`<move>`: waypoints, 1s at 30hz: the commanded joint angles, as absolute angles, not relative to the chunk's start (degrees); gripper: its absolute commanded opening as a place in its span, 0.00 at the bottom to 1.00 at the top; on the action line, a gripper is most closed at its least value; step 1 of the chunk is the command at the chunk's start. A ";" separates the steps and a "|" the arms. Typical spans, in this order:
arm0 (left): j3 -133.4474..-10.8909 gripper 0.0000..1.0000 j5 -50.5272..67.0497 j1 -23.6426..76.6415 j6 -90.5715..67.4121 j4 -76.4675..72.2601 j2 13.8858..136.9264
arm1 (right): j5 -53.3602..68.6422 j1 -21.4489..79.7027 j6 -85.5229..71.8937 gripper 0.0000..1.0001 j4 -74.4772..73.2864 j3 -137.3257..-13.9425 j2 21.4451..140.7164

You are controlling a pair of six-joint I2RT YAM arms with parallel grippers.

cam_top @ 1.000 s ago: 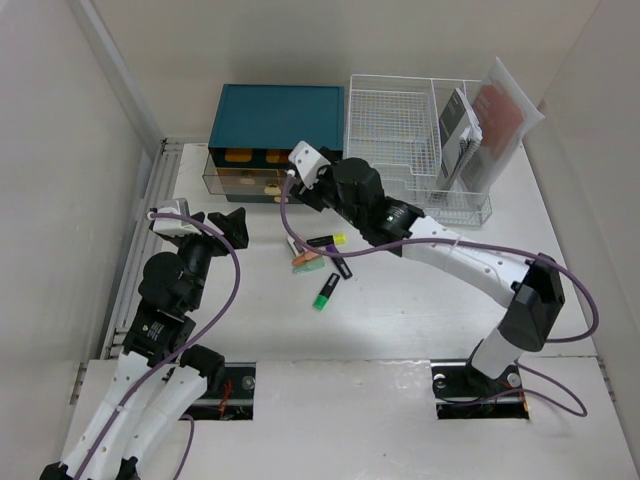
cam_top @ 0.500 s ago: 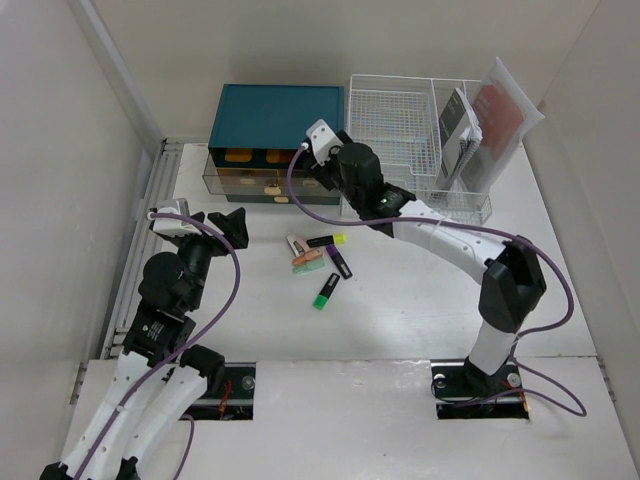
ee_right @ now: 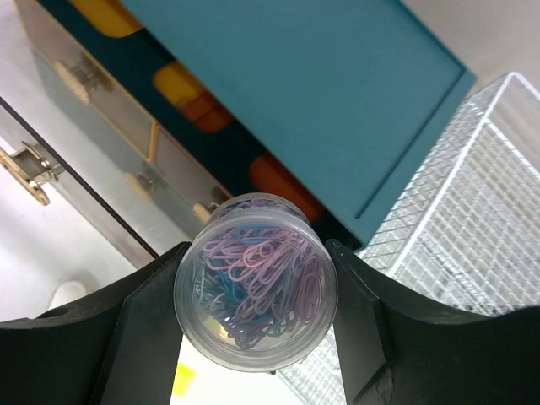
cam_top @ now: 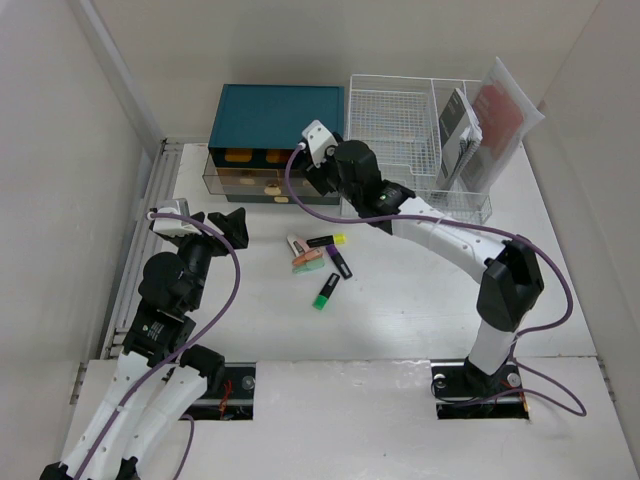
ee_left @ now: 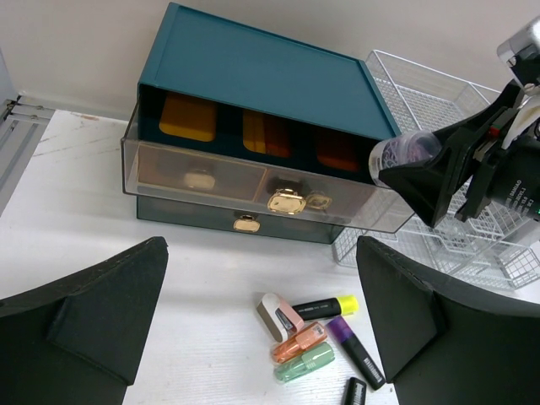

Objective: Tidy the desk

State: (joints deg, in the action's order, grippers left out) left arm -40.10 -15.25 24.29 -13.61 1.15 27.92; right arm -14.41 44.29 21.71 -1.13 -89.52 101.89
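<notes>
Right wrist: my right tool (ee_right: 257,314) holds paperclip jar (ee_right: 256,283) by open drawer (ee_left: 253,181); left tool (ee_left: 261,316) wide; markers (ee_left: 308,337) litter table (ee_left: 194,278).

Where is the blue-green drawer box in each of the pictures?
Top view: drawer box at the back, left of middle.
Left wrist: drawer box fills the upper middle.
Right wrist: drawer box slants across the top.
Shared landmark: the white wire rack beside it.

The right gripper (cam_top: 314,184) hangs before the teal drawer box (cam_top: 275,115), with markers (cam_top: 326,240) scattered on the desk (cam_top: 420,300).
</notes>
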 commanded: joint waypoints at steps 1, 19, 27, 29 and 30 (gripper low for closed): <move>-40.08 0.92 -15.64 24.17 -13.01 -0.88 27.25 | -10.73 44.56 18.99 0.21 -2.81 -93.86 102.48; -40.08 0.92 -15.64 24.17 -13.01 -0.88 27.25 | -8.53 44.56 16.79 0.58 -7.99 -97.12 104.06; -40.08 0.92 -15.64 24.17 -13.01 -0.88 27.25 | -8.00 44.03 16.79 0.73 -8.00 -97.65 104.06; -40.08 0.92 -15.64 24.17 -13.01 -0.88 27.25 | -8.00 44.03 16.79 0.78 -8.52 -97.65 104.06; -40.08 0.92 -15.64 24.17 -13.01 -0.88 27.25 | -8.00 44.03 16.79 0.80 -8.53 -97.65 104.06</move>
State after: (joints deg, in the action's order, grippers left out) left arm -40.10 -15.25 24.29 -13.61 1.13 27.92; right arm -9.13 44.12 17.78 -8.60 -94.94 103.88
